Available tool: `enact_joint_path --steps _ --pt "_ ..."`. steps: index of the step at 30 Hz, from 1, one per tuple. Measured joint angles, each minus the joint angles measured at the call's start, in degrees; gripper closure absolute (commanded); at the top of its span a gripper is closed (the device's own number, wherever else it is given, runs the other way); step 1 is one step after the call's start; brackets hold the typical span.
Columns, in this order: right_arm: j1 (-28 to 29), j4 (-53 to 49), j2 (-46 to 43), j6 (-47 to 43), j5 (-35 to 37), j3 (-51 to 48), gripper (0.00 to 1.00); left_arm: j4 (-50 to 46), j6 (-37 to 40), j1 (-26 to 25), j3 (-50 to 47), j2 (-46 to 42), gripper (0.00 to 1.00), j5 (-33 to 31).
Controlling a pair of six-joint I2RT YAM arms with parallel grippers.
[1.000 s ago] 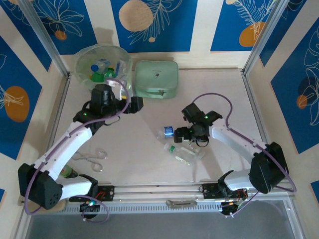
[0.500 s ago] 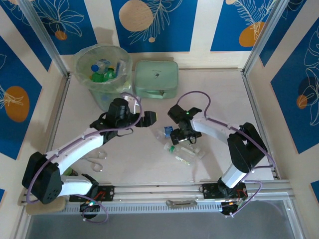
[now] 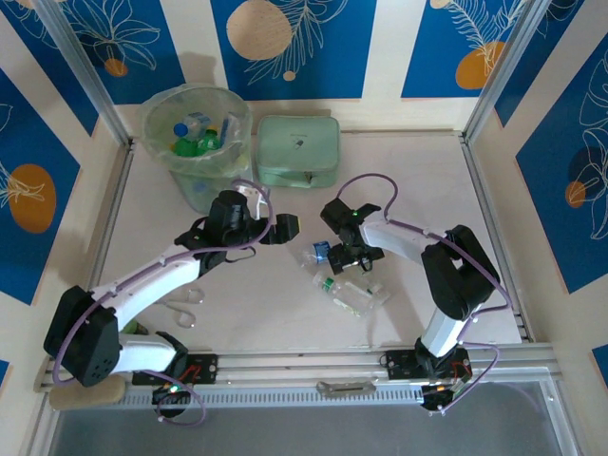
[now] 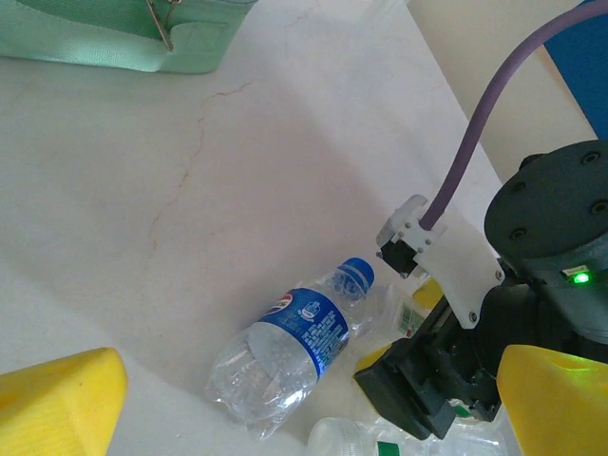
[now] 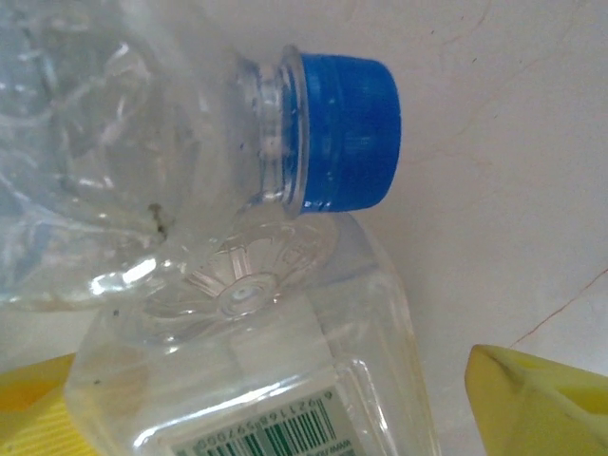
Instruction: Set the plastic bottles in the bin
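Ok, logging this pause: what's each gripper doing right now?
Left gripper: open, empty.
Right gripper: open, a clear bottle between its fingers.

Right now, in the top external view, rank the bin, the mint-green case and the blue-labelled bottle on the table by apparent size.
1. The bin: largest, though it stands tall, so nearer the camera.
2. The mint-green case: somewhat smaller.
3. The blue-labelled bottle: by far the smallest.

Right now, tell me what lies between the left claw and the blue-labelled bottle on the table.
Only bare table, seen in the left wrist view, separates the left claw from the blue-labelled bottle.
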Motion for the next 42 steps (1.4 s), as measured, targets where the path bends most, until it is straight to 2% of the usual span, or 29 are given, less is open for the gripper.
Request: enact_joint_path --steps 11,21,28,35,42 --pt "-0.7 2.0 0.0 -0.6 0.0 -1.5 0.21 0.0 0.0 -0.8 0.0 1.1 0.0 -1.0" --pt "-1.0 2.3 0.0 -1.8 0.0 -1.5 0.38 -0.1 -0.5 -1.4 0.1 1.5 0.0 -1.7" --pt "-1.4 2.3 -0.4 -2.0 0.0 -1.5 0.4 -0.8 -0.5 -1.5 1.4 3.0 0.0 -2.1" --pt "-5.0 2.3 -9.2 -1.7 -1.4 -1.4 0.42 -2.3 -0.4 -1.8 2.5 5.1 0.0 -2.1" --pt "-9.3 4.6 -20.1 3.7 -7.1 1.8 0.43 -1.1 -0.2 -3.5 2.5 5.1 0.0 -1.5"
